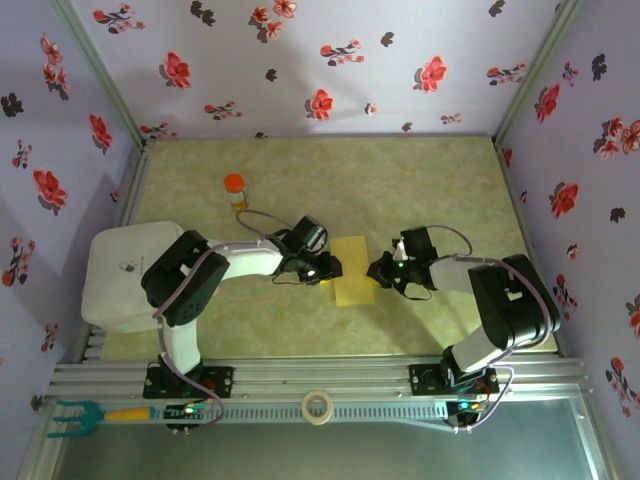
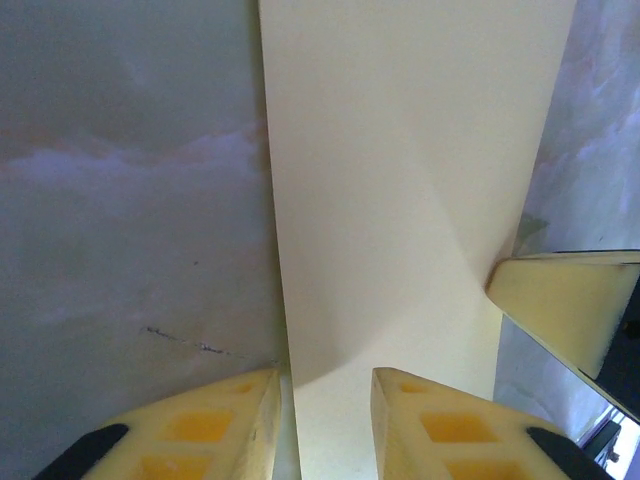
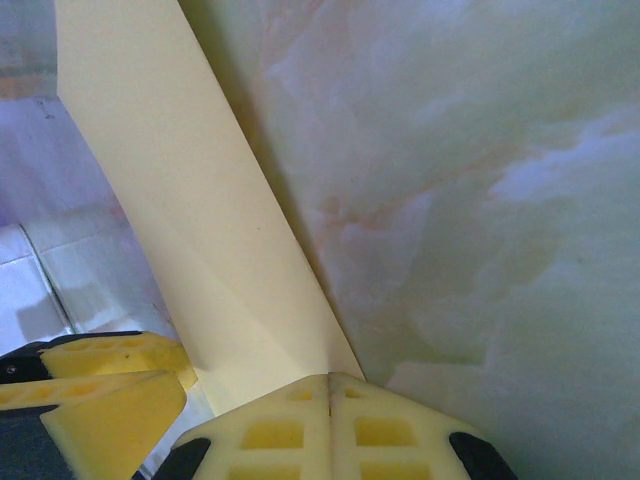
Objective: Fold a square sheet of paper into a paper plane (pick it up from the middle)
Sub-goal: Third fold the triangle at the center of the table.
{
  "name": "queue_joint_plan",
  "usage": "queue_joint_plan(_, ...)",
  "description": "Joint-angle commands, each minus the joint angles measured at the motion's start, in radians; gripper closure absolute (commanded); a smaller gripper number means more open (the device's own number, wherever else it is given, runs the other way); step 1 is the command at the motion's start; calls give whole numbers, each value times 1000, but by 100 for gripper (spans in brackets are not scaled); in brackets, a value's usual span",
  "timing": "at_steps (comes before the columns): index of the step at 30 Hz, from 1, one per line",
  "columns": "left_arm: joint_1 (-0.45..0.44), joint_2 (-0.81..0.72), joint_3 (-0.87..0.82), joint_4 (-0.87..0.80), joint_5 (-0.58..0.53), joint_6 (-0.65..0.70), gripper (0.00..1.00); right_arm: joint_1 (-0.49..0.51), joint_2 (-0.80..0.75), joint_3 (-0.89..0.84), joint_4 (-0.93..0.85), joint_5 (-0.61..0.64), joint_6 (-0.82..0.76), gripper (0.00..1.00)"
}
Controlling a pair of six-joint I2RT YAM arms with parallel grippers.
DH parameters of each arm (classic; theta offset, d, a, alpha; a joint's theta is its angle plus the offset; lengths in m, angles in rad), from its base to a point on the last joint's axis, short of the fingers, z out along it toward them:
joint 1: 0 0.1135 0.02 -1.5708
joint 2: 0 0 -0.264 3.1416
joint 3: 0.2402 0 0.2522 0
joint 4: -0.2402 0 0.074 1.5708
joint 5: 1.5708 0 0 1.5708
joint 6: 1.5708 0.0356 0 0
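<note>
The square sheet of paper (image 1: 355, 272) is pale yellow and lies creased into a narrow upright rectangle mid-table. My left gripper (image 1: 330, 268) is at its left edge. In the left wrist view the left gripper (image 2: 325, 375) is a little open and straddles that edge of the paper (image 2: 400, 180), one finger over the paper, the other over the table. My right gripper (image 1: 378, 270) is at the paper's right edge. In the right wrist view the right gripper (image 3: 330, 380) is shut, its tips against the paper (image 3: 190, 220) near the edge, where a faint crease runs lengthwise.
A small orange-capped bottle (image 1: 235, 190) stands behind the left arm. A white box (image 1: 115, 275) sits at the table's left side. A tape roll (image 1: 318, 407) and a teal fork-like tool (image 1: 75, 415) lie on the near rail. Flowered walls enclose the table.
</note>
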Motion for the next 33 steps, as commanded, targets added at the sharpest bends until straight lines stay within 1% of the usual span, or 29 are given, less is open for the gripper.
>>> queue_joint_plan(1, -8, 29, 20, -12, 10, 6, 70, -2, 14, -29, -47, 55, 13, 94)
queue_joint_plan(17, -8, 33, 12, 30, 22, 0, 80, -2, 12, -26, -51, 54, 13, 94)
queue_joint_plan(28, -5, 19, -3, 44, 9, -6, 79, -2, 14, -27, -52, 59, 11, 94)
queue_joint_plan(33, 0, -4, -42, 118, 12, -26, 75, -2, 13, -27, -52, 58, 11, 94)
